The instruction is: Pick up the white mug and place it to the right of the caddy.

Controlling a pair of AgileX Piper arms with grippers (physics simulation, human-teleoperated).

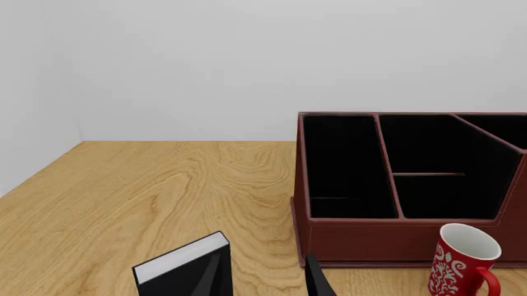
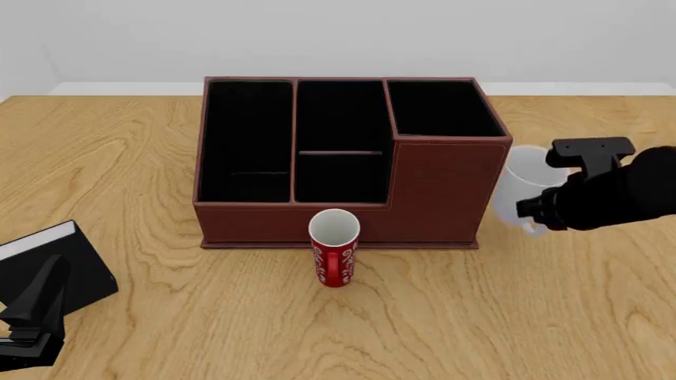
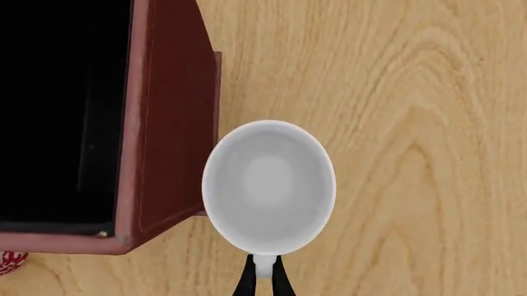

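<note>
A: Where's the white mug (image 2: 518,186)?

B: Beside the caddy (image 2: 343,162), toward the table's right edge; the right hand (image 3: 261,279) pinches its handle. The left hand (image 1: 263,277) is open, idle.

A: Risk?

B: Clipping the caddy wall could tip the mug.

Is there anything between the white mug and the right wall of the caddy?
Nothing. In the right wrist view the white mug sits right beside the caddy, with no object between them; any remaining gap is too narrow to judge.

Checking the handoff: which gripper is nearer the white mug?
Right. The right gripper is shut on the white mug, right of the caddy; the left gripper sits far off by the black box.
</note>
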